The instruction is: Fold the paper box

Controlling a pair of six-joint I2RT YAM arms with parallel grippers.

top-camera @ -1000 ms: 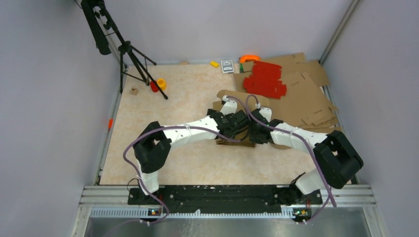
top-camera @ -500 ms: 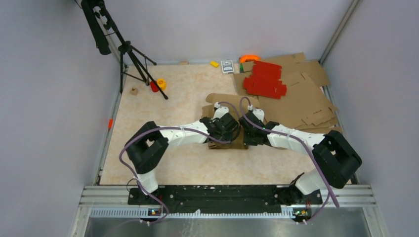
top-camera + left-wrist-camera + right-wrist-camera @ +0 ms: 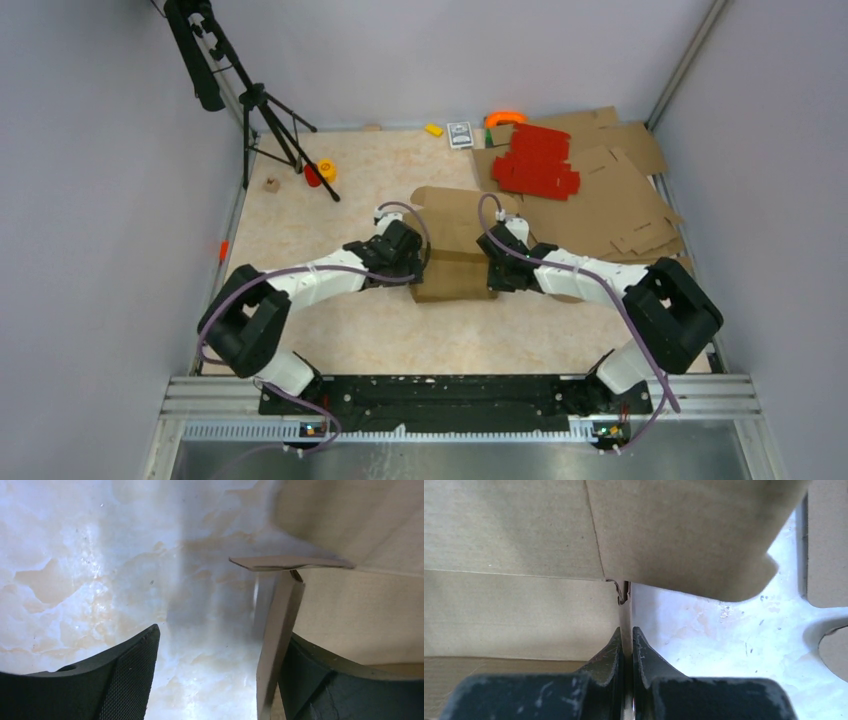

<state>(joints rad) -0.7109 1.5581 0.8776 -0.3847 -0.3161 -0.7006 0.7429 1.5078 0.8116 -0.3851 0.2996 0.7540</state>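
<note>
The paper box, plain brown creased cardboard, lies mid-table between my two grippers. My left gripper is at its left edge. In the left wrist view the left gripper is open, and an upright side flap of the box stands just inside its right finger. My right gripper is at the box's right edge. In the right wrist view the right gripper is shut on a thin upright flap of the box, with a rounded panel above it.
Red cardboard sheets lie on larger flat brown sheets at the back right. A black tripod stands at the back left, with a yellow roll and a small cube near it. Small items lie along the back wall.
My left gripper has moved left from over the box to its left edge, and the two grippers are now apart. The box now shows spread wider between them.
</note>
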